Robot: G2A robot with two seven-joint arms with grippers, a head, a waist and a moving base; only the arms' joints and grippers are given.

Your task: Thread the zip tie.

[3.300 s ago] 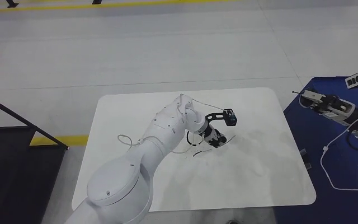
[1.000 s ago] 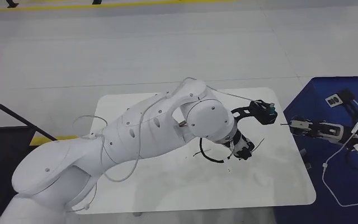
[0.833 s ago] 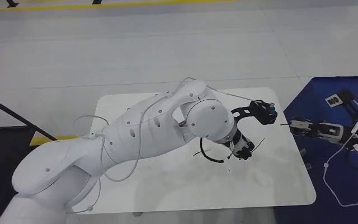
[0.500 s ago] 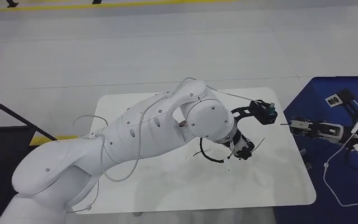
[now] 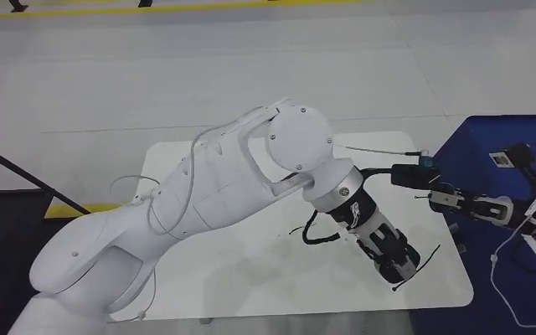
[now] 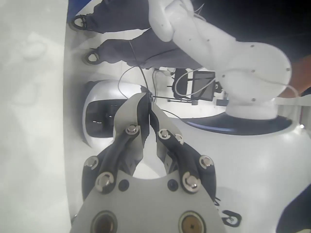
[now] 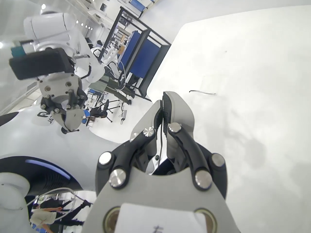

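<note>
In the top view my left gripper (image 5: pixel 408 272) hangs over the near right corner of the white table (image 5: pixel 209 167), shut on a thin black zip tie (image 5: pixel 423 264) that sticks out on both sides. The left wrist view has the left gripper (image 6: pixel 148 95) pinching the zip tie (image 6: pixel 136 56) partway along, with the strand running away from the tips on both sides. My right gripper (image 7: pixel 163 98) is shut, with a thin black strand (image 7: pixel 160 132) running between its fingers. The left gripper (image 7: pixel 69 128) hangs farther off. Another black zip tie (image 7: pixel 201 92) lies on the table (image 7: pixel 243 49).
A blue mat (image 5: pixel 481 159) with black devices and white cables borders the table's right edge. A black cable loop (image 5: pixel 318 237) hangs by the left arm's wrist. The table's rounded edge (image 6: pixel 64 25) is close beside the left gripper.
The left arm has swung out and lifted: its gripper went from mid-table toward the near right corner, carrying the zip tie off the surface.
</note>
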